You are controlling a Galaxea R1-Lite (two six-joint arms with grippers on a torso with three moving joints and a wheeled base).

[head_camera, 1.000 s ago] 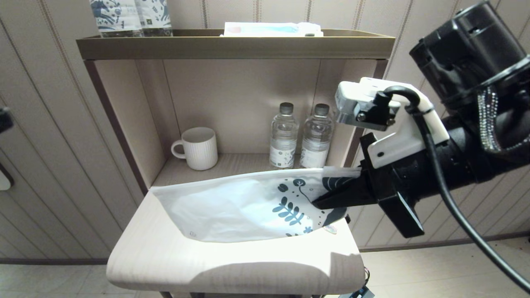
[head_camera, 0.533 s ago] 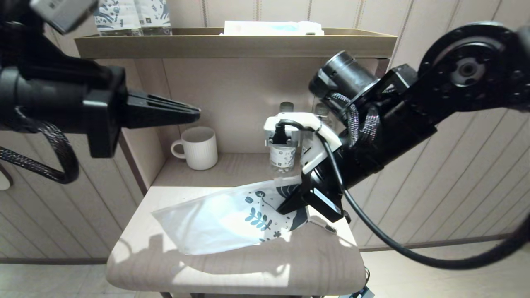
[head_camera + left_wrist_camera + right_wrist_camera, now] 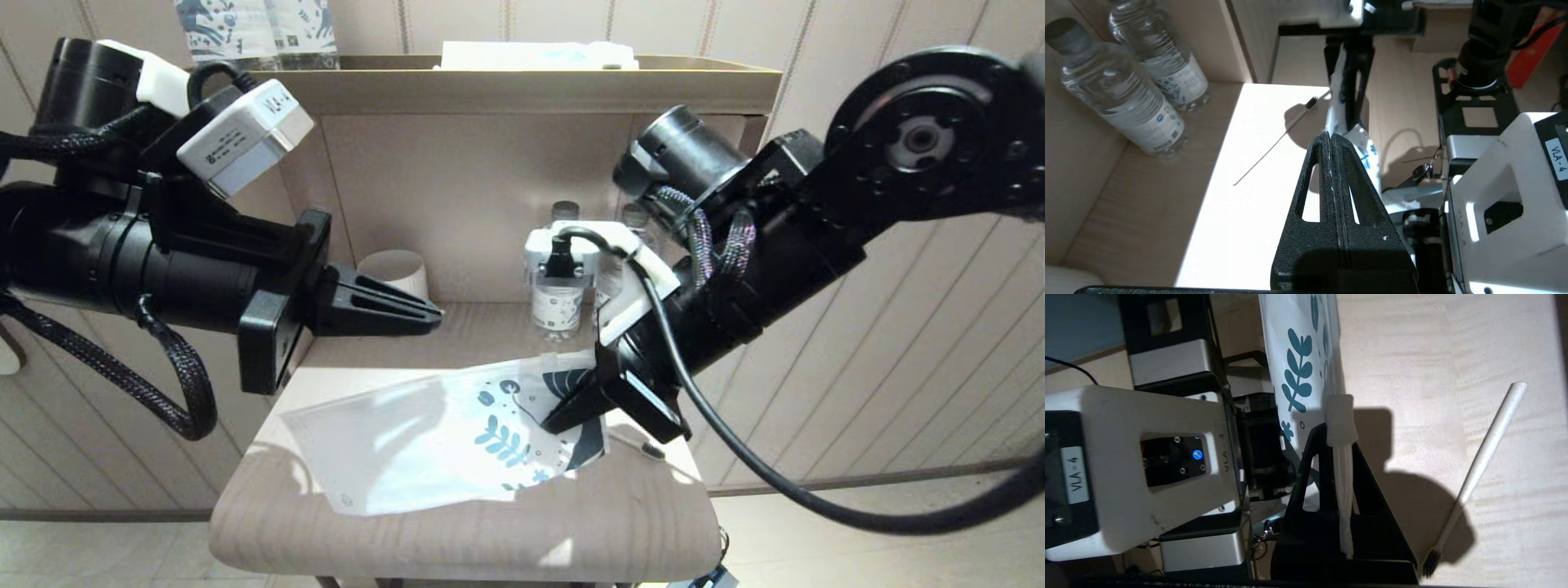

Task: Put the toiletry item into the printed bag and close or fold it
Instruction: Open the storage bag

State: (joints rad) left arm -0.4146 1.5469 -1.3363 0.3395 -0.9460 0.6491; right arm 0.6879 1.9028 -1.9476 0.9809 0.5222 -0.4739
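— Left hand (image 3: 437, 310) has swung in over the surface (image 3: 457, 531), fingers together, holding nothing.

— Right hand (image 3: 555, 420) is clamped on the bag (image 3: 424, 441); the toothbrush (image 3: 1478, 473) lies outside beside it. That bag could slip and sag shut.

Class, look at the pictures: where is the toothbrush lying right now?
The toothbrush lies bare on the pale table, outside the printed bag, on the robot's right side beside the right gripper.

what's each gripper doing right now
Left gripper: shut, empty, above the table.
Right gripper: shut on the printed bag, at its printed end.
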